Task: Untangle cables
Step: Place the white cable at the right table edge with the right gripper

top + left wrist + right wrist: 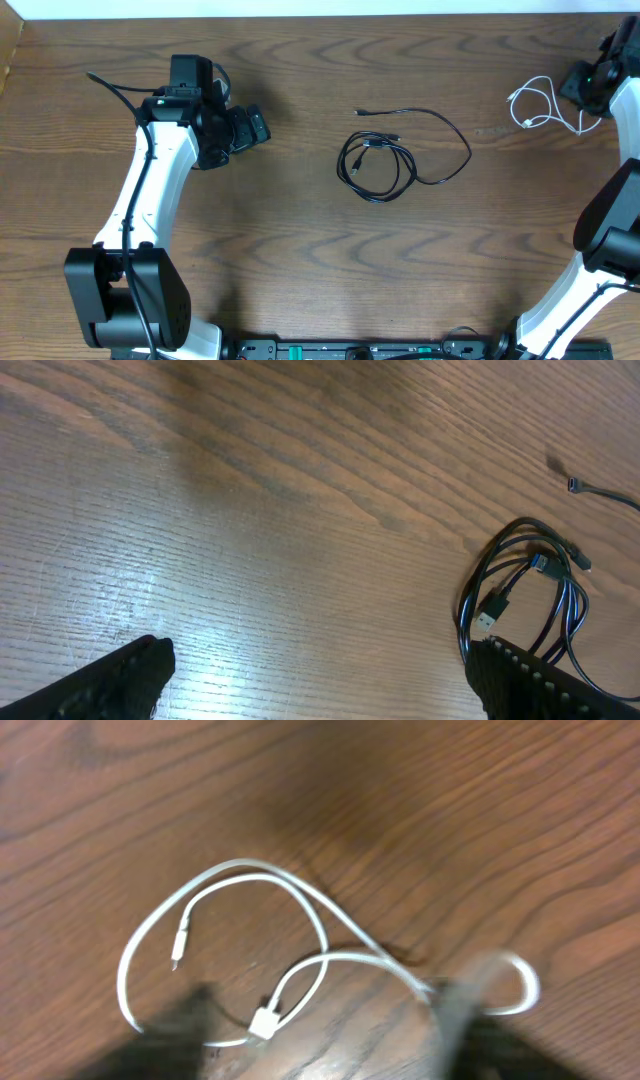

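Note:
The black cable [342, 165] lies in a loose coil at the table's middle, with one long strand arcing out to the right. In the left wrist view its coil [520, 590] and plug ends sit at the right, just beyond my right-hand finger. My left gripper [250, 128] [330, 690] is open, well to the left of the coil and over bare wood. The white cable [528, 121] [345, 956] lies apart at the far right in loops, with one part raised up to my right gripper. My right gripper [590, 85] [320, 1040] is open above it, its blurred fingers apart on either side of the white plug.
The wooden table [300, 250] shows its back edge along the top of the overhead view. The left arm's white link [150, 190] reaches up the left side. The right arm [610, 230] comes in along the right edge.

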Controlling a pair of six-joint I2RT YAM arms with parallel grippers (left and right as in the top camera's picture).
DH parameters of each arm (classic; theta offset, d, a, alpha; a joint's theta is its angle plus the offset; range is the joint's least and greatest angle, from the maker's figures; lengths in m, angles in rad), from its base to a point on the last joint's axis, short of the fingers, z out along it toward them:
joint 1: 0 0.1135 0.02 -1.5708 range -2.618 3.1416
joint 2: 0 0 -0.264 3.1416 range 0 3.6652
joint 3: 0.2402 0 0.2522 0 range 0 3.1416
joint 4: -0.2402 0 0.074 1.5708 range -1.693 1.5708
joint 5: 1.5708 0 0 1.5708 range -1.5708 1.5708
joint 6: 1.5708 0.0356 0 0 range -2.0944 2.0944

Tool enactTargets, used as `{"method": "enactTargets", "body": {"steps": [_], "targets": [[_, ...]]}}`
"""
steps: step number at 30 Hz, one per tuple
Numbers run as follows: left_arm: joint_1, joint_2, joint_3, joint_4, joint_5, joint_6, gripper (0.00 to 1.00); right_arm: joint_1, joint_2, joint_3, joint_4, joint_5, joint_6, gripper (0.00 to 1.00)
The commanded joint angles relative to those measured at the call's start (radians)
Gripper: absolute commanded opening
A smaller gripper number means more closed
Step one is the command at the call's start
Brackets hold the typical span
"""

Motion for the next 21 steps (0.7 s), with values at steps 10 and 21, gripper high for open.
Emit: {"method": "enactTargets", "body": {"steps": [10, 21], "targets": [[0.002, 0.006, -0.008, -0.003, -0.014, 0.002, 0.98, -0.011, 0.016, 0.002, -0.219, 0.150, 0.007, 0.99], [0.002, 0.006, -0.008, -0.003, -0.014, 0.002, 0.98, 0.007, 0.008, 0.203, -0.374, 0.086, -0.002, 0.99]]}}
